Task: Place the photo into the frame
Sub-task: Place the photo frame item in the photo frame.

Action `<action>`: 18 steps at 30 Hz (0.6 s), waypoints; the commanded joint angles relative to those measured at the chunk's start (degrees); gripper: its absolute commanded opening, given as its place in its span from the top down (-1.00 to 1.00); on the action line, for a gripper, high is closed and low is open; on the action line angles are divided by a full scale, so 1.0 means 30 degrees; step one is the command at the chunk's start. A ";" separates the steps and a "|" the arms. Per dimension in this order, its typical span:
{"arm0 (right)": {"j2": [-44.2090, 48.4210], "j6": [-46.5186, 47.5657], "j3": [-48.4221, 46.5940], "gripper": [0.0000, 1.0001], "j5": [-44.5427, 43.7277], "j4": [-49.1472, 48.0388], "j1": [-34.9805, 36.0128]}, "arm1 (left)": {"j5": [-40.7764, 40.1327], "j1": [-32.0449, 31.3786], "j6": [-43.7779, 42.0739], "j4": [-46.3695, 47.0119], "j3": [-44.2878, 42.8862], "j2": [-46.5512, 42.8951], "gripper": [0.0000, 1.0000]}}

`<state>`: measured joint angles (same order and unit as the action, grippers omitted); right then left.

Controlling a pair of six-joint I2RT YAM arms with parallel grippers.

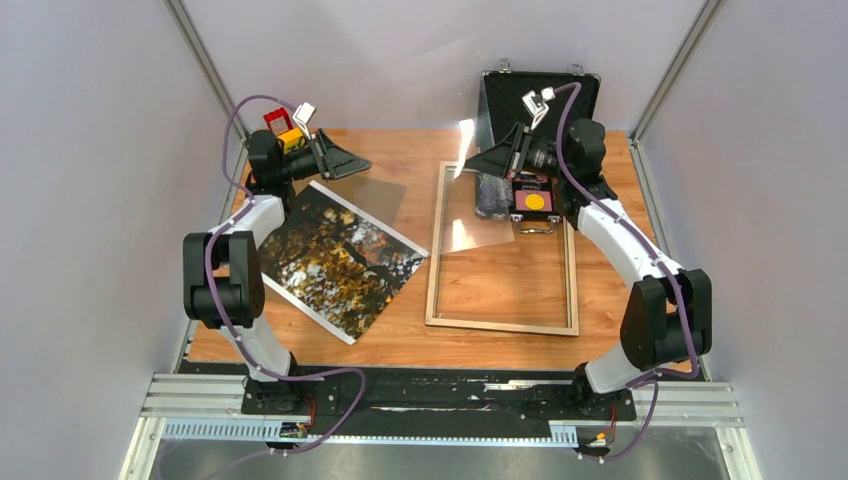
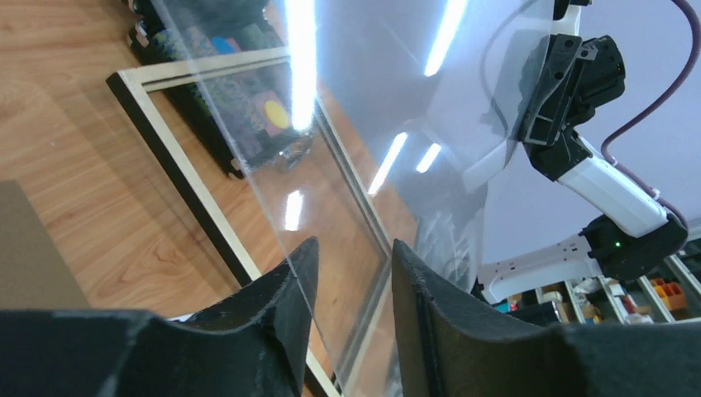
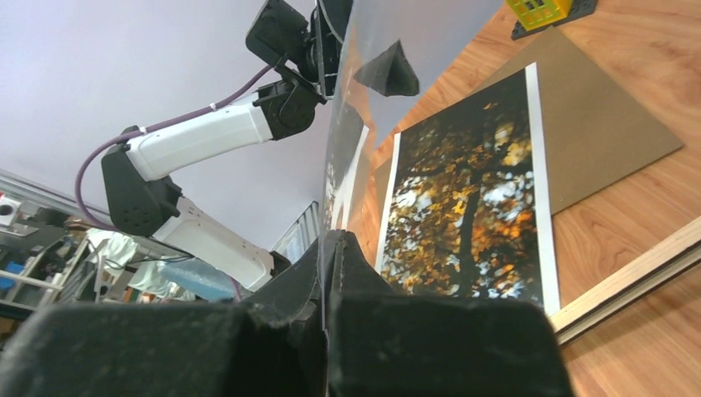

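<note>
My right jaws clench the clear sheet [image 1: 465,220]; my left jaws gape around its other edge. The photo [image 1: 335,255] lies slanted near my left jaws, left of the frame [image 1: 500,325]

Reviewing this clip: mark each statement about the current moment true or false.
1. The photo sits inside the frame. False: it lies outside the frame, on its left in the top view, partly over a brown backing board.
2. The right gripper is shut on the edge of a clear sheet. True.
3. The left gripper has its fingers pressed together. False: there is a visible gap between them.
4. The frame lies flat on the table, with bare wood showing through its opening. True.
</note>
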<state>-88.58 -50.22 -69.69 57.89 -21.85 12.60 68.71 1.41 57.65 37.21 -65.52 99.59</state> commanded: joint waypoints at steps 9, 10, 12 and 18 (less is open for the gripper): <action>0.1487 0.2587 0.0927 0.49 -0.1490 0.0665 -0.0309 | 0.0016 -0.1508 0.0810 0.1187 -0.0877 -0.0097 0.94; 0.1550 0.2760 0.0935 0.41 -0.1547 0.0877 -0.0352 | -0.0017 -0.1590 0.0553 0.0442 -0.0986 -0.0168 1.00; 0.1766 0.3258 0.0913 0.28 -0.1840 0.1419 -0.0452 | -0.0109 -0.1800 -0.0646 -0.1430 -0.1233 -0.0350 1.00; 0.2345 0.4740 0.0977 0.23 -0.2570 0.3003 -0.0595 | -0.0802 -0.2578 -0.6709 -0.8046 -0.2466 -0.1171 1.00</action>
<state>-84.49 -40.73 -66.57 52.49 -13.69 10.55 66.11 -3.31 50.98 26.81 -68.64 99.96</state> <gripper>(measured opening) 0.384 0.008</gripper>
